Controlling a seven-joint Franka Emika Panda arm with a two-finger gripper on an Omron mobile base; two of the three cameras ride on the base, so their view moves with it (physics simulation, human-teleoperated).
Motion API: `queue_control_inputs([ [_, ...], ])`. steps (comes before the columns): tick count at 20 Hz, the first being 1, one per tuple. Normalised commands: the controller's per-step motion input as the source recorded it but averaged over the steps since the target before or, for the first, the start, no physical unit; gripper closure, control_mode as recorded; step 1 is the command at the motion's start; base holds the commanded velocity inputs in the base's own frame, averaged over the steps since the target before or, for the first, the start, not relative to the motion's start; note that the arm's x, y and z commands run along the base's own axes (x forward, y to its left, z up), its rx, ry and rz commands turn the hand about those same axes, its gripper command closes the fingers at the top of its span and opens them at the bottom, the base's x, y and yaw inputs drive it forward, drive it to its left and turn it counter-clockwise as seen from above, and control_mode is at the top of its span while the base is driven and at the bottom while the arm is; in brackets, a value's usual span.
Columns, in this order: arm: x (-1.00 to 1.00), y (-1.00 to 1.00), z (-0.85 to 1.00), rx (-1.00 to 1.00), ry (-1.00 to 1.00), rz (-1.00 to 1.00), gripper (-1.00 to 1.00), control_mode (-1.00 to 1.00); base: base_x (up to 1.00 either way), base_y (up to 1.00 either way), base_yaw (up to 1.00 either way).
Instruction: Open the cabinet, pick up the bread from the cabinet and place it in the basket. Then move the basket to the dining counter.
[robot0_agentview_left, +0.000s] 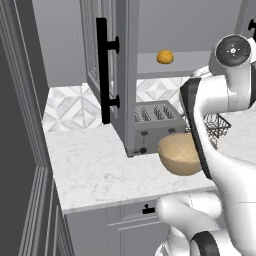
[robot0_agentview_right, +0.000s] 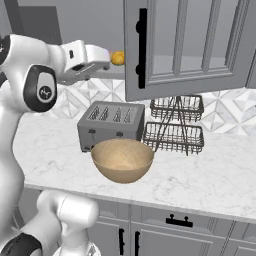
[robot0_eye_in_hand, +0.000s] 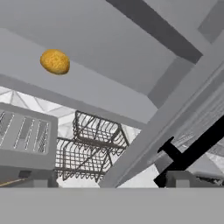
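The grey wall cabinet's glass-panel door (robot0_agentview_right: 190, 50) stands swung open, its long black bar handle (robot0_agentview_left: 103, 70) facing me. The bread (robot0_agentview_right: 117, 58), a small golden-orange bun, lies on the cabinet shelf (robot0_agentview_left: 180, 64); it also sits at the upper left of the hand view as the bread (robot0_eye_in_hand: 55, 61). My gripper (robot0_agentview_right: 106, 56) is raised to shelf height, a little short of the bun; its fingers are not visible. The tan basket (robot0_agentview_right: 122, 159) rests on the marble worktop in front of the toaster.
A grey toaster (robot0_agentview_right: 111, 125) stands behind the basket, with a black wire rack (robot0_agentview_right: 175, 125) to its right. The open door hangs over the toaster and rack. Low grey cabinets (robot0_agentview_right: 170, 232) run under the worktop (robot0_agentview_left: 90, 165). A tall grey panel (robot0_agentview_left: 20, 125) bounds the left.
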Motion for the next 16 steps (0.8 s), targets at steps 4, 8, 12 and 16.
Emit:
queue_control_inputs([
  [4, 1.00, 0.32, -0.02, -0.21, 0.30, -0.22, -1.00, -1.00, 0.00, 0.00, 0.00],
  [8, 1.00, -0.29, -0.12, -0.03, 0.28, -0.21, -1.00, -1.00, 0.00, 0.00, 0.00],
  [12, 0.57, -0.78, 0.00, 0.01, 0.14, -0.26, -1.00, -1.00, 0.00, 0.00, 0.00],
  [16, -0.06, -0.88, 0.00, 0.07, 0.02, -0.27, -1.00, -1.00, 0.00, 0.00, 0.00],
])
